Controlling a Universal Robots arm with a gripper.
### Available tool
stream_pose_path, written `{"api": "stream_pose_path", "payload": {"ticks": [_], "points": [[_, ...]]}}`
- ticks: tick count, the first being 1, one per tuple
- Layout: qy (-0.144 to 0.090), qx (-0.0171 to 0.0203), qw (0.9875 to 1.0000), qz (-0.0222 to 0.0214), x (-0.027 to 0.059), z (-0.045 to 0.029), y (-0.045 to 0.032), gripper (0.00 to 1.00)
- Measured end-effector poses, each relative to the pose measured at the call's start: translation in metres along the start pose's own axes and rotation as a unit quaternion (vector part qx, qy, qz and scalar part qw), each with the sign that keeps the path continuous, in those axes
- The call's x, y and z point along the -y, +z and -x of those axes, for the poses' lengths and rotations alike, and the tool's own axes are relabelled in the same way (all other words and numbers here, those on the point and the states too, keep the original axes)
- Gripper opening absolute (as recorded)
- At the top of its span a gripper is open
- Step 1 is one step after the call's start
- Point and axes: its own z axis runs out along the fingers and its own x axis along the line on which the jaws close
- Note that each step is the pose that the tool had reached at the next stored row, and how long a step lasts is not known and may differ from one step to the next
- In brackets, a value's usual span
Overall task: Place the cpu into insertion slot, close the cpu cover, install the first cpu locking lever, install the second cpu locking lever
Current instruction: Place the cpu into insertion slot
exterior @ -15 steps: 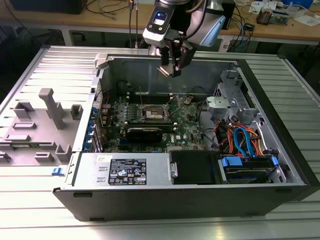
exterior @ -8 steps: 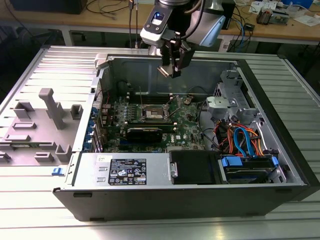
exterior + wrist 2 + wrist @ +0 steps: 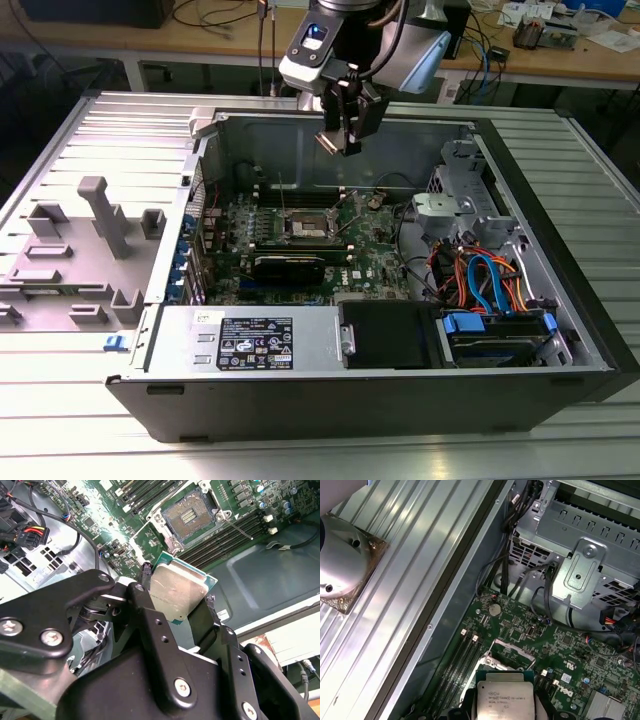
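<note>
My gripper (image 3: 345,140) hangs above the open computer case, shut on the cpu (image 3: 328,143). Both wrist views show the cpu (image 3: 177,592) (image 3: 505,697) as a flat square chip with a dull silver top, clamped by its edges between the black fingers (image 3: 145,575). The insertion slot (image 3: 305,228) (image 3: 187,514) lies well below it on the green board, its dark centre bare. The cpu cover (image 3: 135,540) appears swung open at the slot's side. A thin locking lever (image 3: 237,527) sticks out beside the slot.
A long black card (image 3: 290,265) lies just in front of the slot in the exterior view, with memory slots (image 3: 225,535) beside it. A drive cage (image 3: 455,205) and orange and blue cables (image 3: 480,280) fill the case's right side. A grey fixture (image 3: 95,235) stands left of the case.
</note>
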Motion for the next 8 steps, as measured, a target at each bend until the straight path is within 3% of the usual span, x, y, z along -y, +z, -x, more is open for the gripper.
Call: {"api": "stream_pose_path", "payload": {"ticks": [8], "points": [[0.000,0.0001,1.0000,0.0000,0.0000,0.0000,0.0000,0.55]]}}
